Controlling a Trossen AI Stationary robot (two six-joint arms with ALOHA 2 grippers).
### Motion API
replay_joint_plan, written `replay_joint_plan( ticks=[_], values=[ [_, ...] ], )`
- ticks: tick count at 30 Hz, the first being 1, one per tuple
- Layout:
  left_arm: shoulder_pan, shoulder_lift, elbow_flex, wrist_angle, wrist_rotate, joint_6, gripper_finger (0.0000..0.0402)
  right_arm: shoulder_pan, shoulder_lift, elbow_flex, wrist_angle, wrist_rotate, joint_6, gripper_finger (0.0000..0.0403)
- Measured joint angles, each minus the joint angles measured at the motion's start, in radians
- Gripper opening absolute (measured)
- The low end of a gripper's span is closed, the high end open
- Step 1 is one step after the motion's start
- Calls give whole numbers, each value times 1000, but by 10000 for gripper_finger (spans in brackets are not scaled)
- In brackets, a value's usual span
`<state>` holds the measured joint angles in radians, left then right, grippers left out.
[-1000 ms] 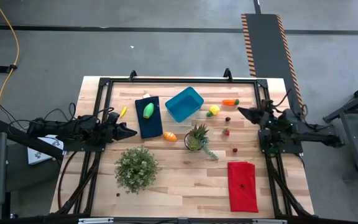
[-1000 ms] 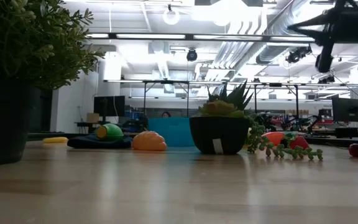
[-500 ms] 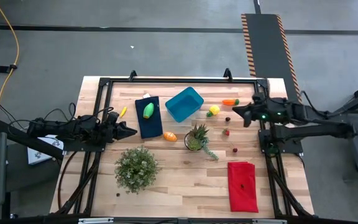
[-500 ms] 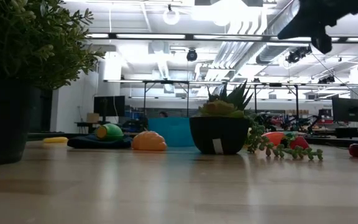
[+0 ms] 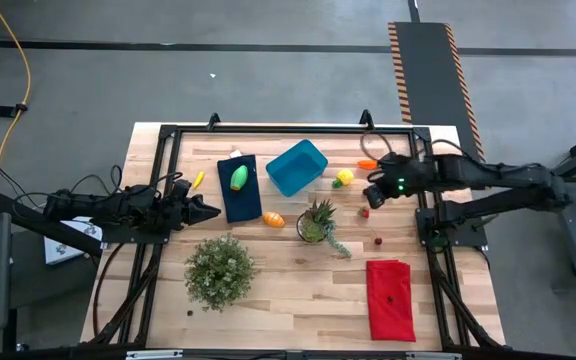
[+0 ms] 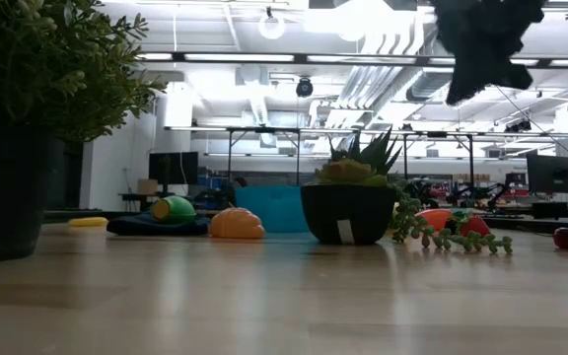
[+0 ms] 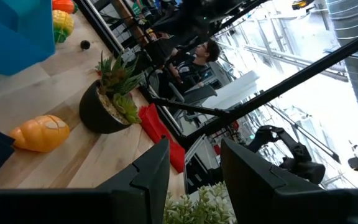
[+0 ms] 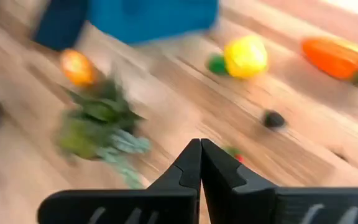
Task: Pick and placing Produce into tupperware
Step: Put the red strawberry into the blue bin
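The blue tupperware (image 5: 296, 166) stands at the far middle of the table. A green oval (image 5: 239, 178) lies on a dark blue cloth (image 5: 238, 190), and an orange oval (image 5: 274, 218) lies by the cloth's near corner. The lemon (image 5: 344, 177) and the carrot (image 5: 370, 164) lie to the right of the tub. My right gripper (image 5: 371, 197) hangs shut and slanting down above the table near the lemon (image 8: 246, 55), touching nothing. My left gripper (image 5: 213, 211) waits level at the table's left, open (image 7: 194, 158) with nothing between its fingers.
A bushy potted plant (image 5: 220, 270) stands near the front left, and a spiky plant in a dark pot (image 5: 316, 222) in the middle. A red cloth (image 5: 390, 298) lies at the front right. Small dark and red pieces (image 5: 365, 212) are scattered below my right gripper.
My right gripper has swung out from the table's right edge toward the lemon and the middle of the table. It has come down and tipped from level to slanting down, and it stays shut. Nothing on the table has moved.
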<state>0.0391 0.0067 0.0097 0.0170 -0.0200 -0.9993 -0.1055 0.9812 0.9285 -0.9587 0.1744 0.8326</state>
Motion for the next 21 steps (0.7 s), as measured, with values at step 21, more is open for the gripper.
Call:
replay_joint_plan(
  ticks=[21],
  values=[
    [0,0,0,0,0,0,131,-65,261,-35,-24,-101,-29,150]
  ],
)
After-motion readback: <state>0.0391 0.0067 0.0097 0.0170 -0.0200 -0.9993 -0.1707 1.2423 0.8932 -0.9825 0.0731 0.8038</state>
